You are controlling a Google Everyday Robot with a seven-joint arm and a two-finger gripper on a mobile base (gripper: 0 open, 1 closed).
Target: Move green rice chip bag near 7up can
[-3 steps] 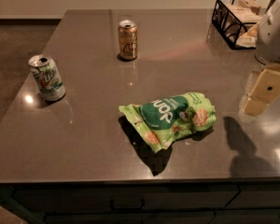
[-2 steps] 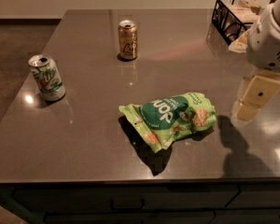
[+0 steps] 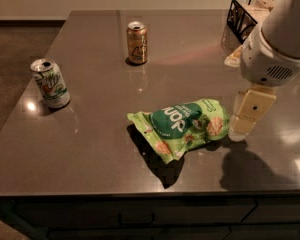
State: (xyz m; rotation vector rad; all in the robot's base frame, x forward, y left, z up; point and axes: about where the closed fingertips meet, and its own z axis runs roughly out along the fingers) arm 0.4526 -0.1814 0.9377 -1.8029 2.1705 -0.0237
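Two cans (image 3: 50, 83) (image 3: 137, 43), one chip bag (image 3: 182, 125), one basket (image 3: 233, 18), one end effector (image 3: 241, 129) beside bag

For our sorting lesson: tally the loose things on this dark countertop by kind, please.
Cans: 2, white-green 7up can, gold-brown can
Bags: 1, crinkled green rice chip bag, pincer beside its right end
Baskets: 1, black wire basket
Total: 4

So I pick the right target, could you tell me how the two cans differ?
The 7up can is white and green, near the left edge; the gold-brown can stands farther back, mid-table. Both are upright. The end effector is just right of the green rice chip bag.
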